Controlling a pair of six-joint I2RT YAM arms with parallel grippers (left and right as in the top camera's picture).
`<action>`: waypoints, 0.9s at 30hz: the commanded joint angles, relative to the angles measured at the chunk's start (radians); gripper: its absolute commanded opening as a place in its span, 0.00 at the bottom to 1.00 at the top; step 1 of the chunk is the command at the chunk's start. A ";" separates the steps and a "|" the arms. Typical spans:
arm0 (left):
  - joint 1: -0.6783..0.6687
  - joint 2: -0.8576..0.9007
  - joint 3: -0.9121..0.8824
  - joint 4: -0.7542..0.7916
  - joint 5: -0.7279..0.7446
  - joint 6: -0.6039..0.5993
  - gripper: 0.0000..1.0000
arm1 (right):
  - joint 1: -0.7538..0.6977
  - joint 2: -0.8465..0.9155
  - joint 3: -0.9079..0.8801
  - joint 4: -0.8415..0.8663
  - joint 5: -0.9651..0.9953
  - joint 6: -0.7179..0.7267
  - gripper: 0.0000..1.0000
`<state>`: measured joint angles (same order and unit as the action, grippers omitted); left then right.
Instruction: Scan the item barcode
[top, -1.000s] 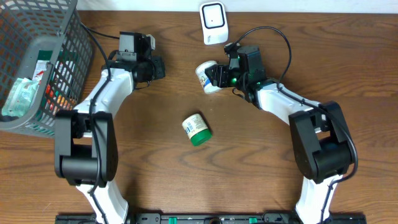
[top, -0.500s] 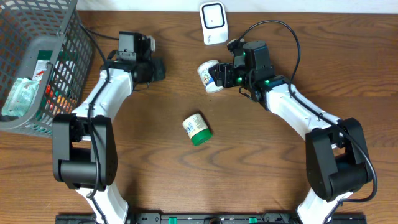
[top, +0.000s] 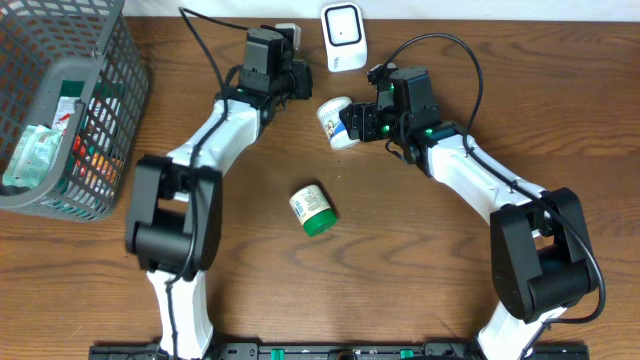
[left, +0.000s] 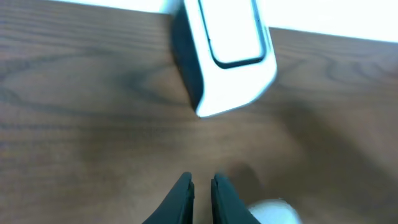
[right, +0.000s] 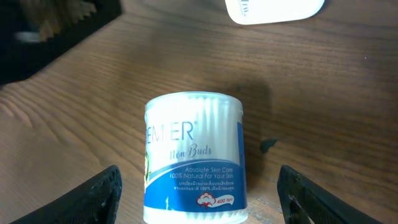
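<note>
Overhead: my left pincer (top: 300, 80) is at the back of the worktop (top: 420, 260), just left of the white scanner (top: 342, 38) standing by the far edge; can't judge the jaw gap from up here. My right pincer (top: 347, 122) is at the cotton-bud tub (top: 333, 122), which lies on its side just in front of the scanner. A green-lidded jar (top: 313, 209) lies on its side mid-worktop, well apart from both arms. A grey wire basket (top: 120, 70) w/ packets inside sits far left. Left wrist cam: my fingers (left: 183, 196) are all but closed, only a thin slit btwn them, nothing held. The scanner is straight ahead, blurred; a white blob shows bottom right, can't tell what. Right wrist cam: pincer is spread wide, one finger (right: 93, 193) each side of the tub, bare wood showing on both sides, so no grip. The tub's label faces up w/ blue "Buds" lettering; the scanner's edge shows top right.
</note>
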<state>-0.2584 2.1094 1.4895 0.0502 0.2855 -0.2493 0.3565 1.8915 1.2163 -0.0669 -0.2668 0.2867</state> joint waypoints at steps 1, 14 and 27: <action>0.008 0.043 0.024 0.016 -0.014 -0.040 0.13 | -0.008 0.013 -0.001 -0.003 0.012 -0.014 0.76; -0.048 0.056 0.027 -0.024 0.093 -0.033 0.13 | -0.009 0.014 -0.001 -0.087 0.003 -0.011 0.76; -0.097 0.005 0.027 -0.200 0.314 -0.033 0.14 | -0.027 0.012 -0.001 -0.269 -0.004 -0.015 0.73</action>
<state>-0.3584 2.1658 1.4929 -0.1265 0.5049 -0.2844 0.3515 1.8915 1.2160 -0.3130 -0.2684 0.2802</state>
